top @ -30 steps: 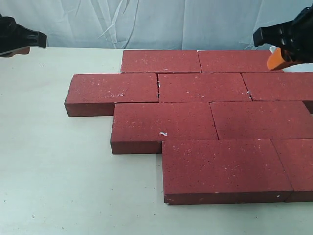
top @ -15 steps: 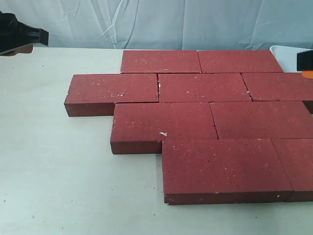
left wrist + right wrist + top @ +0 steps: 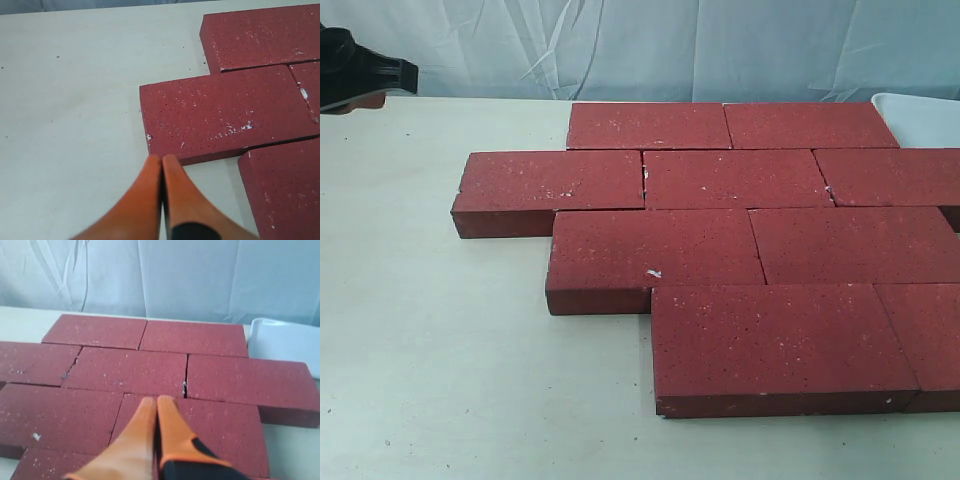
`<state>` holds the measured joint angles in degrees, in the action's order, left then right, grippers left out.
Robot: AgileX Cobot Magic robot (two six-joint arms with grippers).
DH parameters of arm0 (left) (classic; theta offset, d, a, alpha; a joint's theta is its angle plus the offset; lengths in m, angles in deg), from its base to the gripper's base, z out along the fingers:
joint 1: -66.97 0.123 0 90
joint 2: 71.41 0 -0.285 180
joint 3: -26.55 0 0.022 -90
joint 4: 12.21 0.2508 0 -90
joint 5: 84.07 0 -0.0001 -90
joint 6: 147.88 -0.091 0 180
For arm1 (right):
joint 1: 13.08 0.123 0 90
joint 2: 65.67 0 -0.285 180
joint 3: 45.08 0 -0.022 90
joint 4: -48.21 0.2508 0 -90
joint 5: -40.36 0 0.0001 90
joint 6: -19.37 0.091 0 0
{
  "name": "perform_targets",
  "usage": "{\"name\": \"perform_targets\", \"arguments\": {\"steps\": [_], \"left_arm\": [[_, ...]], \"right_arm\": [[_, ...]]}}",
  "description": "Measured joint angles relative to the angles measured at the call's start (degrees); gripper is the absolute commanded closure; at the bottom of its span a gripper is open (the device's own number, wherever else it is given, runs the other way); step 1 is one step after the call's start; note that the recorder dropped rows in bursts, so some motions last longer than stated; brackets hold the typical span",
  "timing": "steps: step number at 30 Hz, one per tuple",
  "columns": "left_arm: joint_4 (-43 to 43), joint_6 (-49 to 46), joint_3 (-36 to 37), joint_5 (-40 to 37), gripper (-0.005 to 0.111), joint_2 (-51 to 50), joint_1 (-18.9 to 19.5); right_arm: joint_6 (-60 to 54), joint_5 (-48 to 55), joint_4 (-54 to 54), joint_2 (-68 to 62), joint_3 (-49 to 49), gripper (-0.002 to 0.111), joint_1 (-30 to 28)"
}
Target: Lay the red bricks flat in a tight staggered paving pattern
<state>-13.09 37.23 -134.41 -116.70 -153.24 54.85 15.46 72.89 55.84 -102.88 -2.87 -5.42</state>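
My left jaws, at ten o'clock from the staggered bricks [image 3: 740, 180], and my right jaws are both pinched closed, empty.

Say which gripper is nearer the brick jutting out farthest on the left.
Left. The left gripper, shut, is just off that brick's long side over bare table; the right gripper, also shut, hangs above bricks nearer the white tray.

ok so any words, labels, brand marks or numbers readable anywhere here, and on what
None: no text, label, brand or number can be read in any view.
The red bricks show only white flecks and chips, no stamp.
The table, the white container, the left tool and the right tool bear no print.
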Motion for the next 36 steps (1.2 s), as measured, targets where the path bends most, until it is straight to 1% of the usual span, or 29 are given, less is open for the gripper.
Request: {"name": "perform_targets", "arguments": {"steps": [4, 9, 36], "left_arm": [[0.88, 0.0, 0.0, 0.0, 0.107, 0.0, 0.0], [0.88, 0.0, 0.0, 0.0, 0.107, 0.0, 0.0], [-0.36, 0.0, 0.0, 0.0, 0.107, 0.0, 0.0]], "right_arm": [[0.0, -3.94, -0.99, 4.49, 2.24, 0.109, 0.0], [0.0, -6.47, -1.74, 5.59, 3.5, 0.109, 0.0], [0.0, -6.7, -1.09, 5.59, 3.6, 0.109, 0.0]]}}
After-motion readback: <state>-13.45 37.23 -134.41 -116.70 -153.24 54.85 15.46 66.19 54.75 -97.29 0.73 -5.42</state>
